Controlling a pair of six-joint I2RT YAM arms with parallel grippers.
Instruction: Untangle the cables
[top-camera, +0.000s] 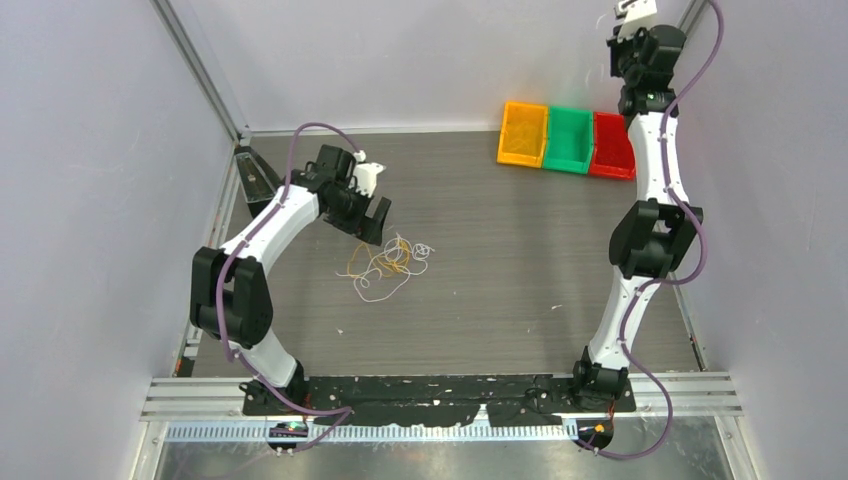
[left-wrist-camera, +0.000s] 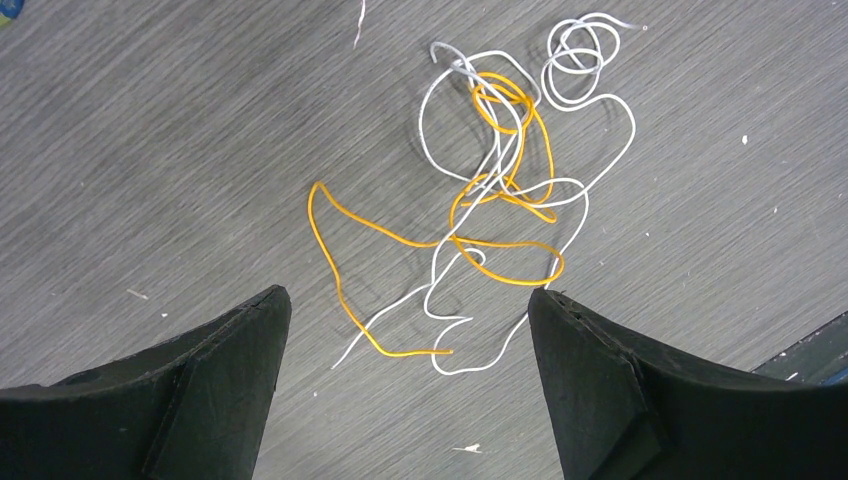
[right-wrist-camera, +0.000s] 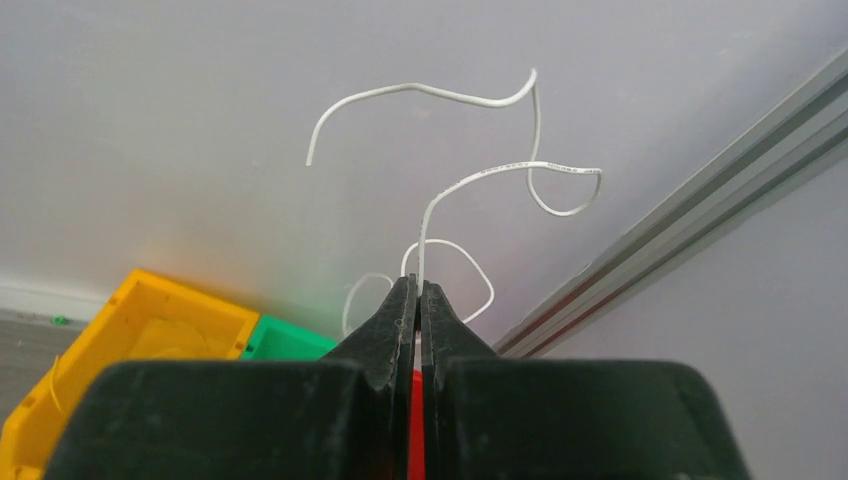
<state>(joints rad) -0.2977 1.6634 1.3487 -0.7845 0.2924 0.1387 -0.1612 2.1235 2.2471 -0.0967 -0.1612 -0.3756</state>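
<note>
Against pale wall (right-wrist-camera: 150, 120), right gripper (right-wrist-camera: 418, 283) pinches white cable (right-wrist-camera: 421, 245) curling straight outward

In the top external view we look down from above and behind the arms (top-camera: 640, 250), far enough off to take in the whole table (top-camera: 520, 300), its near edge at the bottom of the frame. The left wrist view sits close over the table and faces steeply down, the left fingers (left-wrist-camera: 200, 400) in its lower corners. The cables (left-wrist-camera: 490, 200) that fill it are the small tangle we find on the table in the top view. The right wrist view (carried high, at the top view's upper right corner) looks along the right fingers (right-wrist-camera: 392, 330) toward the wall (right-wrist-camera: 200, 120), catching the yellow bin (right-wrist-camera: 150, 320) and green bin (right-wrist-camera: 285, 342) that the top view also shows.
</note>
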